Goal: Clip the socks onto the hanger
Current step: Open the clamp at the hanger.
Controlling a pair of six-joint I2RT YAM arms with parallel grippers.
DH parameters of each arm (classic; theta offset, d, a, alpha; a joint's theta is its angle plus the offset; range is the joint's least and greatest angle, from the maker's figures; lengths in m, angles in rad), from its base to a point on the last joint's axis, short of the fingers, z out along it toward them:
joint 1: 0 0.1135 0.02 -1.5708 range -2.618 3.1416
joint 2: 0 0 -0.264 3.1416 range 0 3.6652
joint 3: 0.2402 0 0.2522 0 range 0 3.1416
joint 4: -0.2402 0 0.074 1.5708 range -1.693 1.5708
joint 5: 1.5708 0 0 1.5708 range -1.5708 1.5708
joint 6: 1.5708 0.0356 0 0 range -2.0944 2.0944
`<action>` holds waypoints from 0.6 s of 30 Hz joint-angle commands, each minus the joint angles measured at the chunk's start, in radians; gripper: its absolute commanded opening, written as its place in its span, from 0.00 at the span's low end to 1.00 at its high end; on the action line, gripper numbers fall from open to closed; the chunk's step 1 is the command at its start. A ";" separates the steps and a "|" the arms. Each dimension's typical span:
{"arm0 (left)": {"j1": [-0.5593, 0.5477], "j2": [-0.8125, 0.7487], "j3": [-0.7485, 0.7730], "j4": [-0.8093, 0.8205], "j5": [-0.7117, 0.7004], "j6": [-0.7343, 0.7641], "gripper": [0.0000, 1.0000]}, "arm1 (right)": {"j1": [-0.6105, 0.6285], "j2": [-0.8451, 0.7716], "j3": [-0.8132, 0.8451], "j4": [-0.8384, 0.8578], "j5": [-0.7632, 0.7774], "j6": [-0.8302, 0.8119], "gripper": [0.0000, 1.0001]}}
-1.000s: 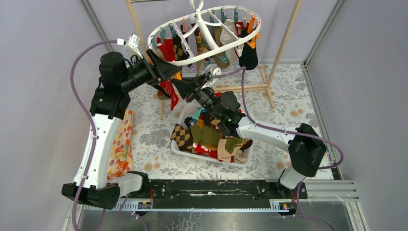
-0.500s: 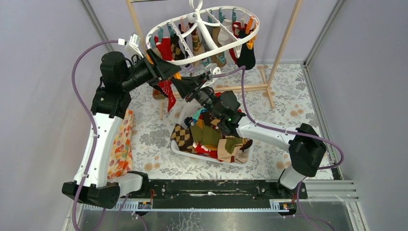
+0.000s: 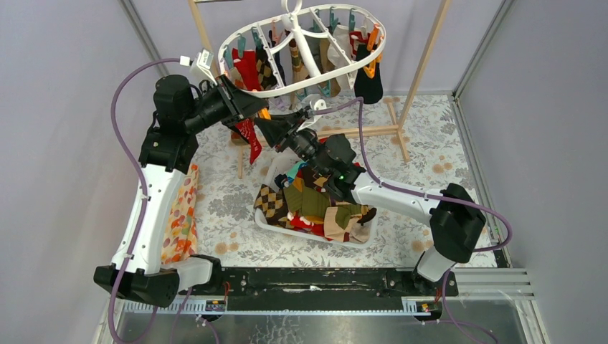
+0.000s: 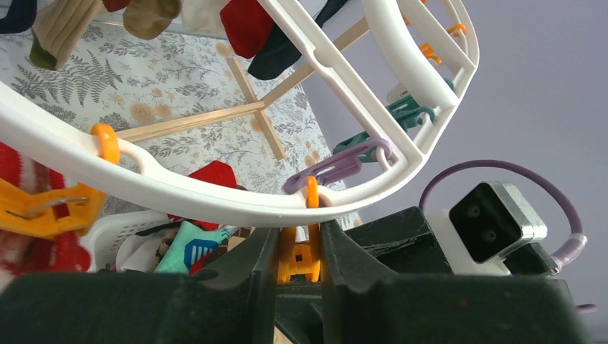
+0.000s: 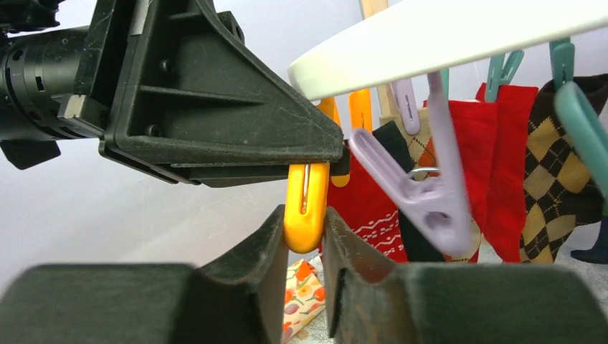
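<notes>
The white oval hanger [image 3: 310, 89] hangs from the wooden frame with several socks [image 3: 247, 69] clipped on. It also shows in the left wrist view [image 4: 215, 195] and the right wrist view [image 5: 444, 36]. My left gripper [image 3: 252, 107] is shut on the top of an orange clip [image 4: 301, 259] at the hanger's near rim. My right gripper [image 3: 269, 127] is shut on the lower end of the same orange clip [image 5: 306, 208], just below the left gripper [image 5: 215, 107]. No sock is in either gripper. A red patterned sock [image 3: 251, 137] hangs beside them.
A white basket [image 3: 267, 222] full of mixed socks [image 3: 312, 201] sits under the right arm. An orange floral cloth [image 3: 183, 215] lies at the left. The wooden pole frame [image 3: 424, 57] stands behind. A purple clip [image 5: 424, 193] and teal clips [image 5: 581, 122] dangle close by.
The left arm and the hanger's near rim have barely moved. The right gripper stayed in place. Both stay on the orange clip.
</notes>
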 commanded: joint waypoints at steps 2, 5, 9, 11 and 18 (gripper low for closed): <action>0.001 0.006 0.031 0.068 -0.039 0.045 0.13 | 0.026 -0.034 0.019 0.001 -0.036 -0.032 0.47; 0.001 0.004 0.035 0.059 -0.037 0.061 0.03 | 0.026 -0.089 -0.028 -0.035 0.016 -0.054 0.99; 0.001 -0.005 0.030 0.049 -0.040 0.074 0.00 | 0.026 -0.183 -0.111 -0.136 0.072 -0.067 1.00; 0.001 -0.008 0.031 0.043 -0.040 0.077 0.00 | 0.026 -0.237 -0.161 -0.196 0.082 -0.045 1.00; 0.001 -0.017 0.042 0.023 -0.037 0.091 0.00 | 0.026 -0.478 -0.351 -0.451 0.078 0.056 1.00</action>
